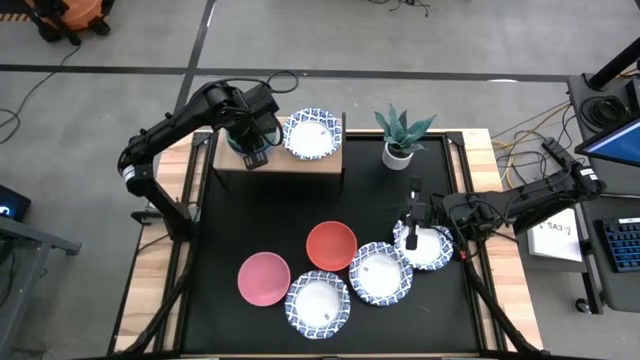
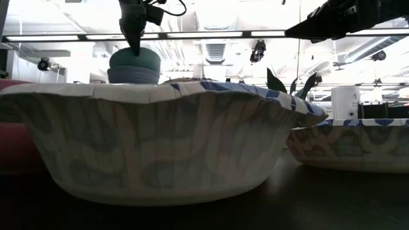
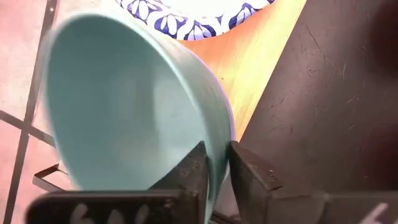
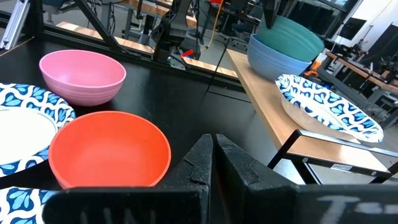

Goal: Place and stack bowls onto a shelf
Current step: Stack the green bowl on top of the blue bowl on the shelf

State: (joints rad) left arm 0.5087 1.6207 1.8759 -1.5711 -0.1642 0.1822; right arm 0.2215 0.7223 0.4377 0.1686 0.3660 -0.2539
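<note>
Lower frame, on the bench (image 1: 220, 240): pink bowl (image 1: 264, 277), red bowl (image 1: 331, 245) and three patterned bowls. The right pincer (image 1: 414, 214), fingers closed together and empty, hovers over the rightmost patterned bowl (image 1: 424, 246). Upper frame, on the shelf (image 1: 325, 166): one patterned bowl (image 1: 312, 133); the left pincer (image 3: 216, 175) clamps the green bowl (image 3: 124, 106) rim, nested in the blue bowl (image 4: 277, 60).

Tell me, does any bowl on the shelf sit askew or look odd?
Yes. The green bowl rests tilted inside the blue bowl at one end of the shelf, not nested flat. The left gripper pinches its rim. The patterned bowl beside it overhangs the shelf's edge.
</note>
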